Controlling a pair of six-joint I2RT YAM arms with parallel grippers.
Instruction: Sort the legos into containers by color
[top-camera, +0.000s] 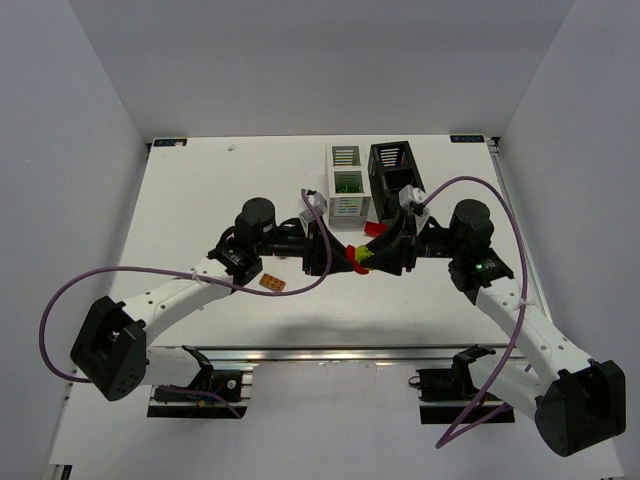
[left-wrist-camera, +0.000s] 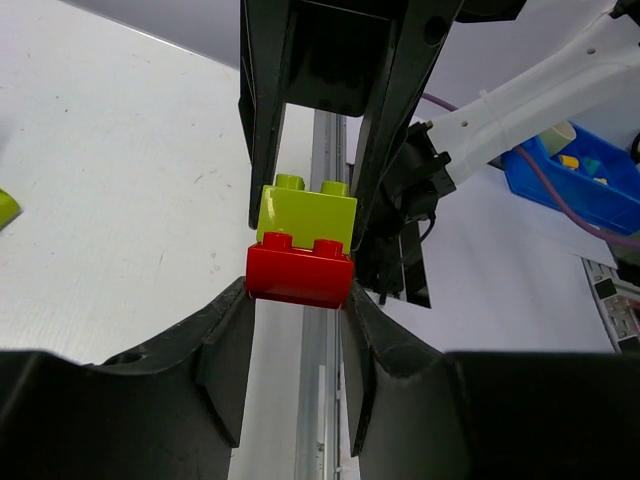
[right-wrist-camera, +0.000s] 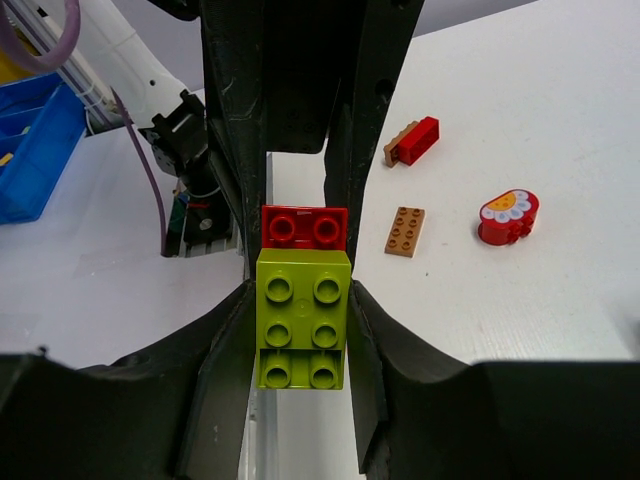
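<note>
now the left pincer (left-wrist-camera: 297, 297) grips the red brick (left-wrist-camera: 300, 278), the right pincer (right-wrist-camera: 300, 305) the green brick (right-wrist-camera: 303, 325), joined in line between them.

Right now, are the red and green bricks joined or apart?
Joined. The red brick sits flush against the green brick, no gap in either wrist view.

1. White table (top-camera: 200, 200).
2. Far centre: white box (top-camera: 346, 185) and black box (top-camera: 395, 170) stand side by side, the black one on the right.
3. Near, left of centre: flat orange brick (top-camera: 271, 284).
4. The right wrist view also shows a red brick (right-wrist-camera: 415, 140) and a red flower piece (right-wrist-camera: 508, 216).
</note>
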